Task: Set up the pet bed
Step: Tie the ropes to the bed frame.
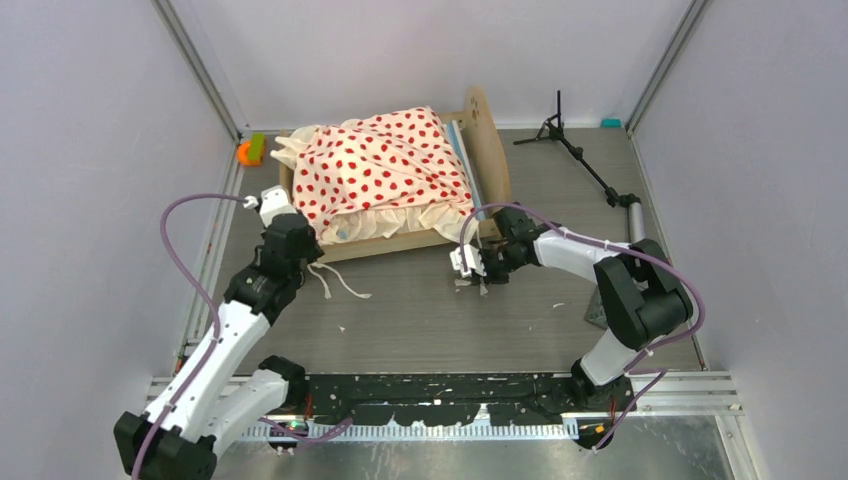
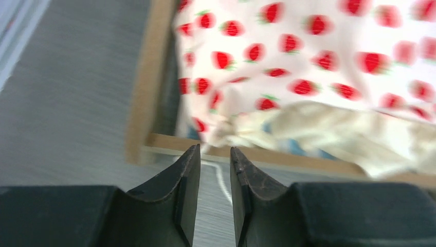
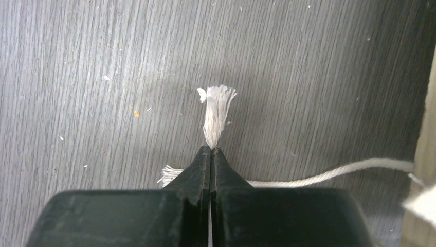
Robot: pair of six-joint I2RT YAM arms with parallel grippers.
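The pet bed (image 1: 490, 150), a light-wood frame, stands at the back middle of the floor under cream bedding with red dots (image 1: 385, 165). My left gripper (image 1: 272, 205) hovers at the bed's near left corner. In the left wrist view it (image 2: 215, 150) is open with nothing between its fingers, facing the wooden rail (image 2: 149, 92), the ruffled bedding (image 2: 308, 56) and a strip of blue mattress (image 2: 298, 146). My right gripper (image 1: 465, 262) sits low by the bed's near right corner. In the right wrist view it (image 3: 211, 149) is shut on a white cord's frayed end (image 3: 216, 110).
A second white cord (image 3: 334, 172) runs along the floor toward the bed leg. More loose cord (image 1: 335, 280) lies near the left arm. A black tripod stand (image 1: 575, 150) lies at the back right, an orange-green object (image 1: 250, 150) at the back left. Walls close in on three sides.
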